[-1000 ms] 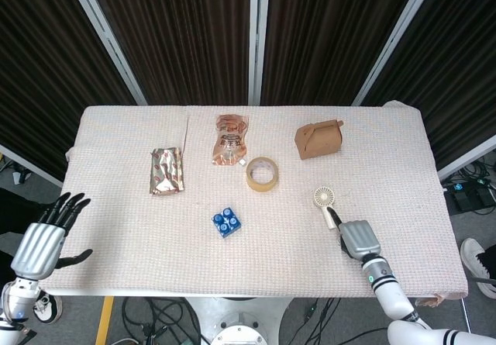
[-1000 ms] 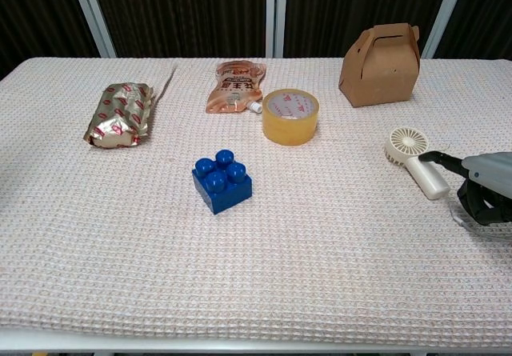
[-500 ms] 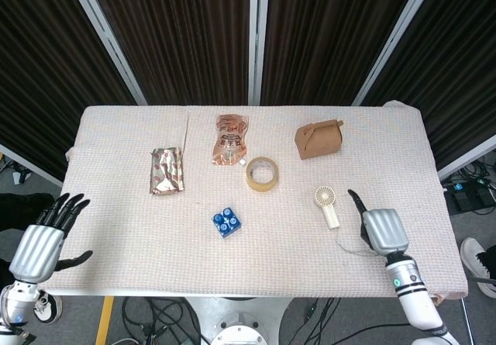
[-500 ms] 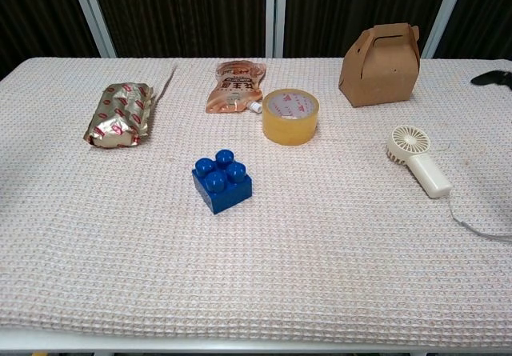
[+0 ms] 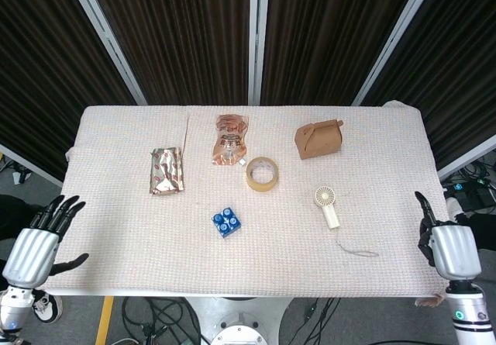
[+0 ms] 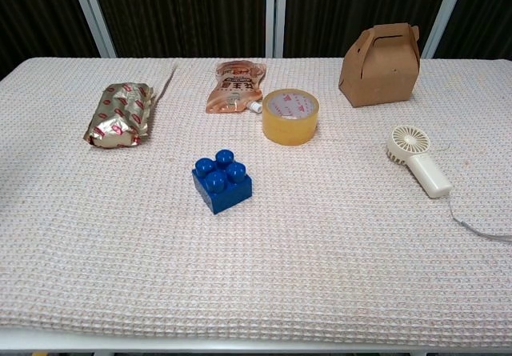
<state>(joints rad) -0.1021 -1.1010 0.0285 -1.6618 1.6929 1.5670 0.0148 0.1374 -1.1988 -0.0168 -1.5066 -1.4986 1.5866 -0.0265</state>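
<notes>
Change: since a second ago the right hand (image 5: 451, 246) has let go of the small fan (image 5: 326, 205) and pulled back to the right edge of the table (image 5: 116, 244); the fan lies where it lay.
Right hand: over the table's right edge, well apart from the fan, holding nothing, one finger pointing up and away; how the rest of its fingers lie I cannot tell. Seen in the head view only.
Left hand (image 5: 32, 243): off the table's left front corner, fingers spread, nothing in it.
Fan: flat on the cloth at right, round head toward the far side, handle toward the near edge, its thin cord (image 6: 478, 228) trailing nearer and to the right.
Tape roll (image 6: 290, 116): left of the fan, just in front of the orange pouch (image 6: 236, 86).
Brown box (image 6: 379, 64): behind the fan.
Blue block (image 6: 222, 180): near the middle.
Foil packet (image 6: 119, 115): far left.
</notes>
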